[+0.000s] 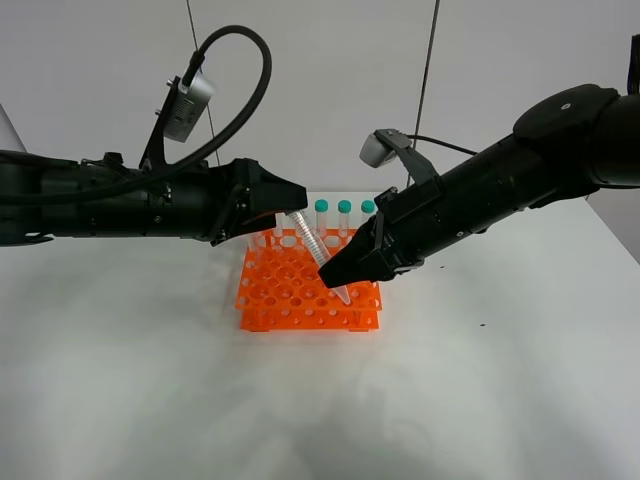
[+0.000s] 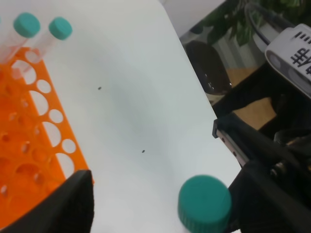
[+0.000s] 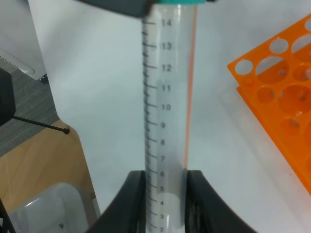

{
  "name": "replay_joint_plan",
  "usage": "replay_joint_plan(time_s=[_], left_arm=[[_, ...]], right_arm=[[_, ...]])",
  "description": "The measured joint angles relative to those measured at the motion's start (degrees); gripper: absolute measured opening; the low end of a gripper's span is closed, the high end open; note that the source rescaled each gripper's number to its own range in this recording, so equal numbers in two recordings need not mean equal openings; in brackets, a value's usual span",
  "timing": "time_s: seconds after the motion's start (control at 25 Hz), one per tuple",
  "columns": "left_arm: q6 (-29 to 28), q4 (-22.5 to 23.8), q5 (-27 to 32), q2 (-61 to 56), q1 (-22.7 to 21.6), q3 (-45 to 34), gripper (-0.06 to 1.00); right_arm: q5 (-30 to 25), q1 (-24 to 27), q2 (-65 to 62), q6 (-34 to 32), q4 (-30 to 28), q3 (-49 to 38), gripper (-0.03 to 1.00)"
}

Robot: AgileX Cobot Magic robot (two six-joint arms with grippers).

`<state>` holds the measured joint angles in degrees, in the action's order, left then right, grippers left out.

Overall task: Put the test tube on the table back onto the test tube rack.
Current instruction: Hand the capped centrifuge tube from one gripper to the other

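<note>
Over the test tube rack (image 1: pixel 310 292), clear of the counter (image 1: pixel 150 400), near mid-scene in the high view: the test tube (image 1: pixel 318 248), slanted, not yet in any hole. Runs on its long axis from about 11 o'clock, cap end high, down to about 5 o'clock, pointed end low over the rack's 3 o'clock side. Clamped near that lower end by the right pincer (image 3: pixel 165 177), fingers (image 3: pixel 131 204) pressed on either side of the clear wall at the lowest graduation marks. Met at its upper end by the left pincer (image 1: pixel 295 203), arm stretched from 9 o'clock; seems spread wide, judging by the left wrist view, with the teal cap (image 2: pixel 204 203) between the jaws and one finger (image 2: pixel 63 208) well apart from it. No firm grip there, as far as can be told. Nearer to the cap: the left arm; nearer to the tip: the right. Along the rack's 12 o'clock edge: three capped tubes (image 1: pixel 344 212), upright.

Judged step: a hand-across in mid-air. Needs the tip freed for insertion, so probably a close of the left pincer on the cap end, a release by the right, then a swing to upright over a vacant hole. Risk: a slip of the smooth tube during the exchange, or a knock against the standing tubes.
</note>
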<state>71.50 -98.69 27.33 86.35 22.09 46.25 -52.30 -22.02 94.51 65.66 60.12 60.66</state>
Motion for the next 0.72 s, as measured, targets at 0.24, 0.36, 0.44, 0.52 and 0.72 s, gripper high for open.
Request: replay_joint_plan(time_s=[0.24, 0.36, 0.44, 0.52, 0.72], left_arm=[[-0.05, -0.19, 1.46, 1.02, 0.0, 0.84, 1.0], [-0.05, -0.19, 3.85, 1.02, 0.0, 0.84, 1.0], [-0.05, -0.19, 4.68, 1.02, 0.0, 0.91, 1.0], [-0.05, -0.19, 4.88, 1.02, 0.0, 0.91, 1.0], [-0.05, -0.19, 4.99, 1.02, 0.0, 0.91, 1.0]], right_arm=[[0.0, 0.0, 0.0, 0.0, 0.0, 0.0, 0.03], [0.0, 0.0, 0.0, 0.0, 0.0, 0.0, 0.03], [0.0, 0.0, 0.0, 0.0, 0.0, 0.0, 0.03], [0.0, 0.0, 0.0, 0.0, 0.0, 0.0, 0.03], [-0.18, 0.0, 0.0, 0.0, 0.0, 0.0, 0.03]])
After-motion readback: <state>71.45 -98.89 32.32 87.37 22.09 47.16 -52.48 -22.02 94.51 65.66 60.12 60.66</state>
